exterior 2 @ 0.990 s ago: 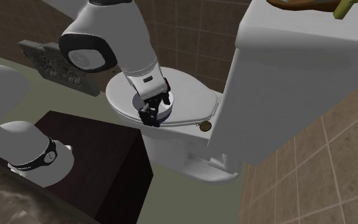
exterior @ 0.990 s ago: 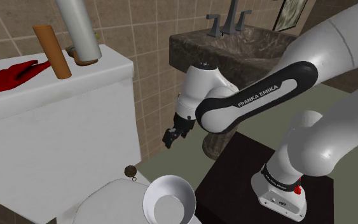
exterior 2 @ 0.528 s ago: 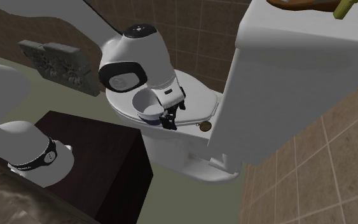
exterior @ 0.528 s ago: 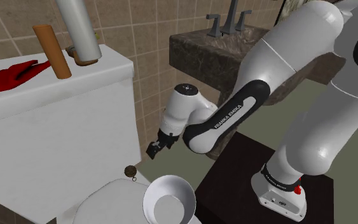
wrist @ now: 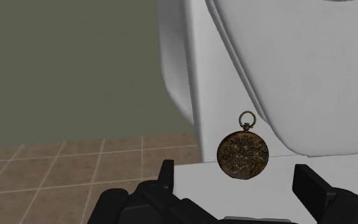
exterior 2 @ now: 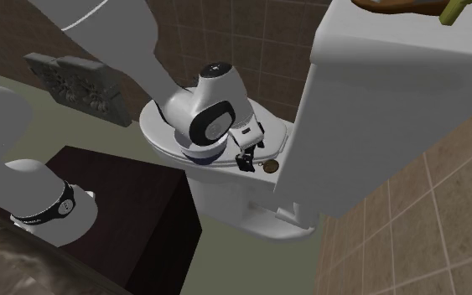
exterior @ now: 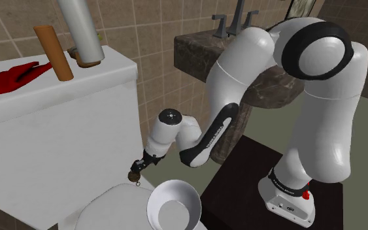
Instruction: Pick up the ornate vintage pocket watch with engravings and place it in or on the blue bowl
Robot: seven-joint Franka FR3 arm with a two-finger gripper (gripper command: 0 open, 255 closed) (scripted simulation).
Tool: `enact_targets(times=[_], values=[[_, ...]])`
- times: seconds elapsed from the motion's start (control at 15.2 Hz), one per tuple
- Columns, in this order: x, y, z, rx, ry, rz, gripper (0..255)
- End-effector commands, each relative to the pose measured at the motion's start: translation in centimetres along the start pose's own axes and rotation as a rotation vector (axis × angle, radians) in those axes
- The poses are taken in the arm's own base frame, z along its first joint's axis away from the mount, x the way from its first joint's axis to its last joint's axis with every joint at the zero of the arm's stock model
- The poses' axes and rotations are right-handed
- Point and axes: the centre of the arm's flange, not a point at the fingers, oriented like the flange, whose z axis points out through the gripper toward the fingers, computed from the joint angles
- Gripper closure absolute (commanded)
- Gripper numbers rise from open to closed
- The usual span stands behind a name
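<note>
A small round brown pocket watch with an engraved face and a ring lies on the toilet's back ledge, right at the foot of the tank. My gripper hangs just above and beside it, open. In the wrist view the watch sits just ahead of the gap between the two black fingers, touching neither, and the gripper holds nothing. The bowl stands on the toilet lid next to the watch. Its inside is white, and its base looks dark blue under my forearm.
The white tank rises close behind the watch. A red object, a brown cylinder and a grey cylinder sit on its top. A dark stone sink stands behind my arm, and the dark stand box is beside the toilet.
The arm has folded down and swung toward the tank. The gripper has dropped from over the bowl to just above the watch. Watch and bowl have stayed put.
</note>
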Motion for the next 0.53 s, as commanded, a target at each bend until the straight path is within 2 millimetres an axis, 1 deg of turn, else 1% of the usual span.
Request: enact_targets(times=[0.0,0.13,0.46], values=[[0.2,-1.1,2.1,0.005,0.018,0.009,0],[0.7,-2.3,4.3,0.012,0.035,0.018,0],[0.9,-2.5,6.8,0.013,0.038,0.019,0]])
